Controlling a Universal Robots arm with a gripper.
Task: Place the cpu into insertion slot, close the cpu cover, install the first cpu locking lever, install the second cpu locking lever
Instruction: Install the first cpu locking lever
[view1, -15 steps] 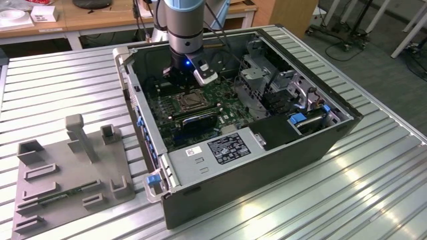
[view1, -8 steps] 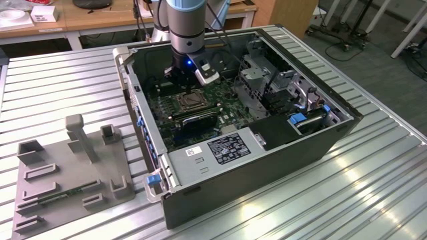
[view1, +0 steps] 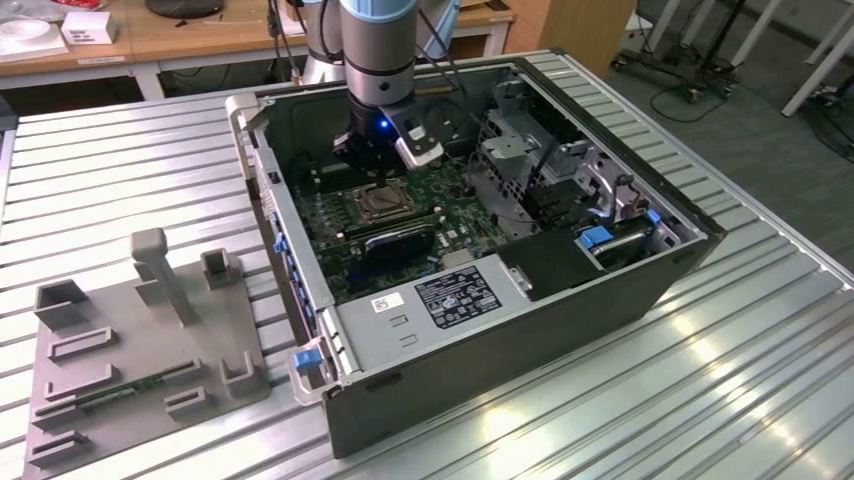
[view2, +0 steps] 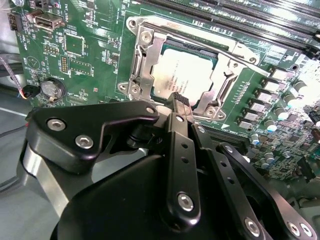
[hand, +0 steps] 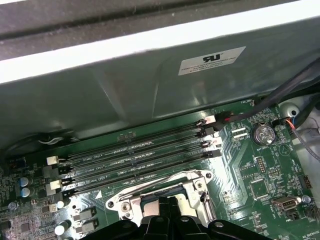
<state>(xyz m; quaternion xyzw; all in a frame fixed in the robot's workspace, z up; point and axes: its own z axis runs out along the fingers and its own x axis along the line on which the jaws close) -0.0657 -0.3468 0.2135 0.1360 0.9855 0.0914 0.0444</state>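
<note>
Second wrist view shows the black two-fingered gripper (view2: 179, 100) reaching down to the near rim of the socket, fingertips drawn together with nothing pinched between them. Finds the small square cpu with its silvery-tan metal top (view2: 182, 70) just beyond the tips, already seated flat in the socket. Finds the thin silver metal cpu cover frame (view2: 143, 65) folded down around it, the chip's top showing through the open window. Puts the work, as a judgement, past placing and closing and at the locking levers. Cannot tell whether either thin steel lever beside the frame is latched. Shows in the first wrist view the same closed fingertips (hand: 167, 212) over the socket edge, with the long black memory slots (hand: 140, 155) on the far side of the socket from the tool. Shows in the exterior view the gripper (view1: 380, 165) low inside the open dark grey computer case (view1: 534, 340), directly over the green motherboard (view1: 400, 215). Calls for a short, steady push with the closed tips on a thin lever, kept clear of the chip's top and the small parts crowding the board round the socket.
</note>
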